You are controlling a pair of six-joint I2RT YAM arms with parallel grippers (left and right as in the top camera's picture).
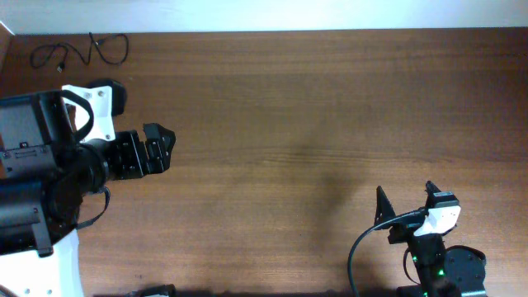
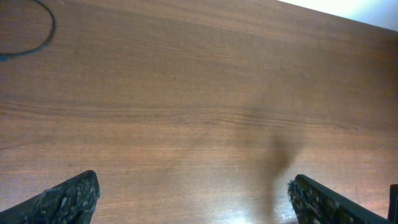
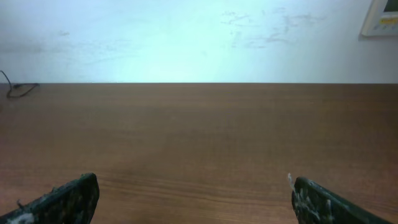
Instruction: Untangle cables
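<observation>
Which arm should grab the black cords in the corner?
Left. The cables lie in the far left corner of the table, and the open left gripper sits much nearer them. The right gripper, also open, is at the opposite side, by the near edge.

Looks down on a brown wood-grain table, with a thin black cable curving through the upper left corner and off the left edge. Shows the left gripper spread wide, dark fingers at the lower left and lower right corners, bare wood between them. Catches a soft shadow right of centre, a pale strip at upper right.
</observation>
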